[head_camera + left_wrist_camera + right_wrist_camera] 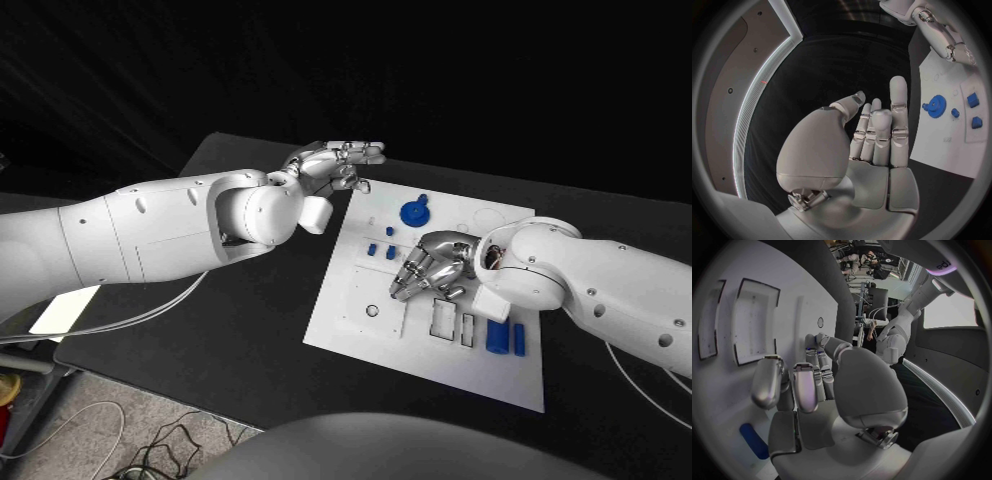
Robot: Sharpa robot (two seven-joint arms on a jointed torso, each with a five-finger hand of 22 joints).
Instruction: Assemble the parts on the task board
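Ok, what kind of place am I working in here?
Probably a robotics lab or test bench: a black table carries a white task board with cut-out slots and small blue parts, and loose cables trail across the floor.

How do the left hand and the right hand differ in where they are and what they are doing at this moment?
The left hand hangs beyond the far left corner of the task board, over the black table; the right hand is over the board's middle. The left hand's fingers are raised and apart, holding nothing; the right hand's fingers reach down to the board, and any grip there is hidden. Both are silver hands on white arms.
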